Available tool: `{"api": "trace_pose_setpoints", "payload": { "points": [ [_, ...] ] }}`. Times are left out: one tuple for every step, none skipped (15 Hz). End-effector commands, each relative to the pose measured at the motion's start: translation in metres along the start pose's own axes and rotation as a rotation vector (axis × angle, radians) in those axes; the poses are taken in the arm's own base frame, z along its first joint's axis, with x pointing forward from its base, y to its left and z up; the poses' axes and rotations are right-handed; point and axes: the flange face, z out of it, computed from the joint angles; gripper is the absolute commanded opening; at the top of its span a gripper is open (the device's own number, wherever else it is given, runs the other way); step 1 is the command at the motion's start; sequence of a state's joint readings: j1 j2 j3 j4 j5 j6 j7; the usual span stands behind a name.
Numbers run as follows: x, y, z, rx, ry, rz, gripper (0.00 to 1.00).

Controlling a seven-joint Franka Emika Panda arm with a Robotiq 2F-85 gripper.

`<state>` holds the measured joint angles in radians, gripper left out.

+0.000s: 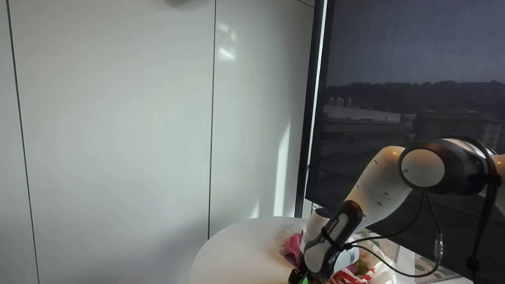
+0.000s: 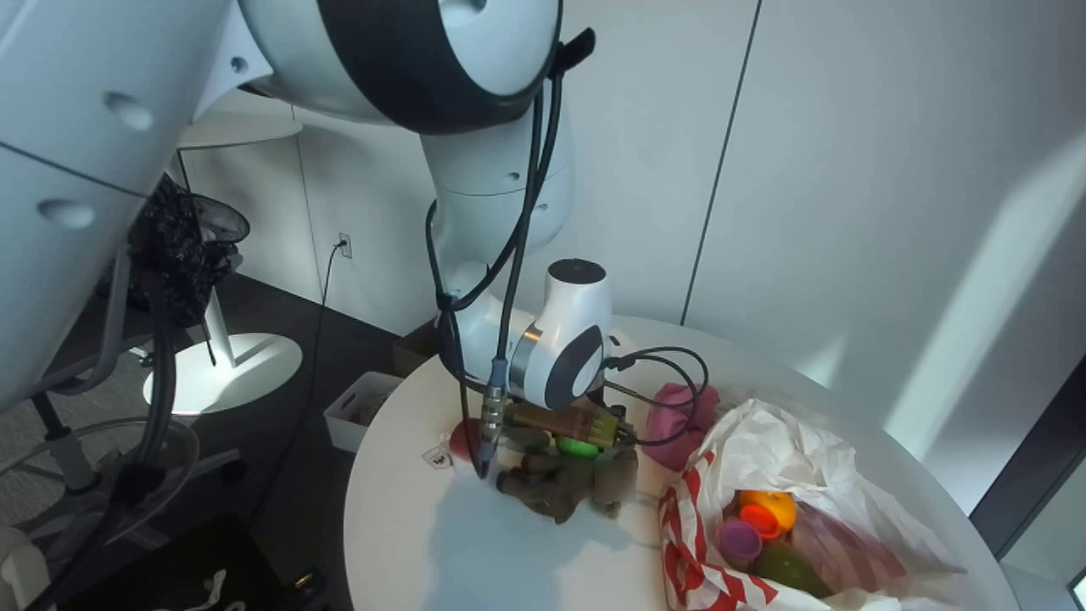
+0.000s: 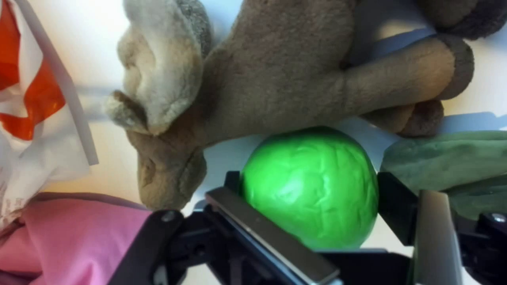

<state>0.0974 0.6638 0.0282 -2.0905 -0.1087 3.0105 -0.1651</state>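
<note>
Table (image 1: pixel 232 252), round and white, is set beside pale wall panels (image 1: pixel 118 118); at 2 o'clock from it, in an exterior view, dark-shaded window (image 1: pixel 394 134) is shown. Dark floor (image 2: pixel 284 390), with second white table (image 2: pixel 242 129) at 11 o'clock, is shown in an exterior view. Green ball (image 3: pixel 313 198), near the wrist view's centre: between the gripper's (image 3: pixel 309 176) two fingers (image 3: pixel 433 233), one pad at each side; whether it is lifted cannot be told. Around it are laid: brown plush animal (image 3: pixel 277 83), between 11 and 12 o'clock; pink cloth (image 3: pixel 79 237), near 9; red-and-white bag (image 3: pixel 39 95), between 9 and 10. Green leaf-like piece (image 3: pixel 447 162), 3 o'clock, is cut off, unidentified. Fingers are poorly made out in both exterior views; bag contents (image 2: pixel 761 521) are partly covered.
</note>
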Motion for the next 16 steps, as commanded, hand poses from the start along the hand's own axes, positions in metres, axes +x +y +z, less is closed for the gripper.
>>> {"api": "trace_pose_setpoints", "payload": {
  "points": [
    [0.001,0.003,-0.005,-0.007,-0.003,0.019,1.0],
    [0.002,0.004,-0.014,-0.001,0.008,0.022,1.0],
    [0.005,0.008,-0.023,0.001,0.025,0.03,1.0],
    [0.009,0.017,-0.034,0.003,0.035,0.051,1.0],
    [0.013,0.026,-0.044,-0.004,0.047,0.073,1.0],
    [0.018,0.042,-0.057,-0.014,0.062,0.111,1.0],
    [0.021,0.061,-0.068,-0.034,0.08,0.159,0.99],
    [0.022,0.089,-0.08,-0.071,0.086,0.216,1.0],
    [0.021,0.117,-0.089,-0.105,0.088,0.267,1.0],
    [0.018,0.145,-0.095,-0.142,0.082,0.309,1.0],
    [0.01,0.175,-0.097,-0.18,0.063,0.355,1.0],
    [0.002,0.201,-0.099,-0.219,0.051,0.398,1.0],
    [-0.006,0.224,-0.099,-0.256,0.038,0.443,1.0],
    [-0.014,0.243,-0.098,-0.292,0.008,0.485,1.0],
    [-0.023,0.256,-0.094,-0.324,-0.032,0.525,1.0],
    [-0.031,0.262,-0.09,-0.349,-0.077,0.563,1.0]
  ]
}}
